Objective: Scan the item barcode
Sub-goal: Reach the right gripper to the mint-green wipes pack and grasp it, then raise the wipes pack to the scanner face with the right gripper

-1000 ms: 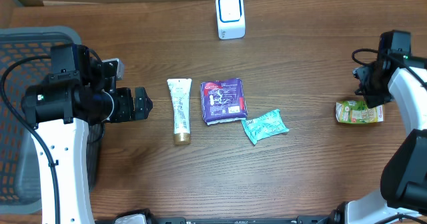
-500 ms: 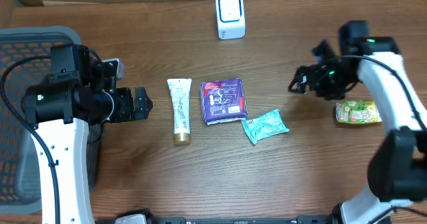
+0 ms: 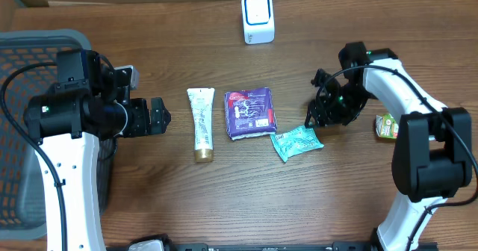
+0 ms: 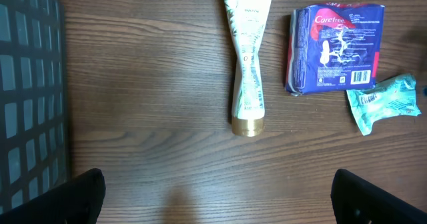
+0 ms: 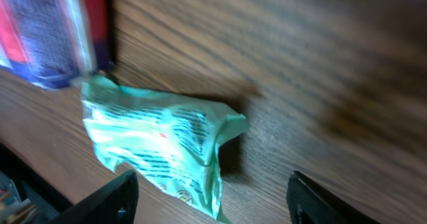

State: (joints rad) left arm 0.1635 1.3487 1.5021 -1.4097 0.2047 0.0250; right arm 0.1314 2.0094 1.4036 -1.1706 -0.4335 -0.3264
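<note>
Left gripper (image 3: 158, 116) and right gripper (image 3: 317, 116) jaws stand open, empty; the teal packet (image 3: 296, 141) lies on the worktop (image 3: 224, 199) just beside the purple pack (image 3: 251, 113); a shallow pinch may catch only slack film and slip.

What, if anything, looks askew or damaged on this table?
Only the teal packet: it is crumpled and lies at a slant, close by a corner of the Carefree pack. Nothing looks spilled.
</note>
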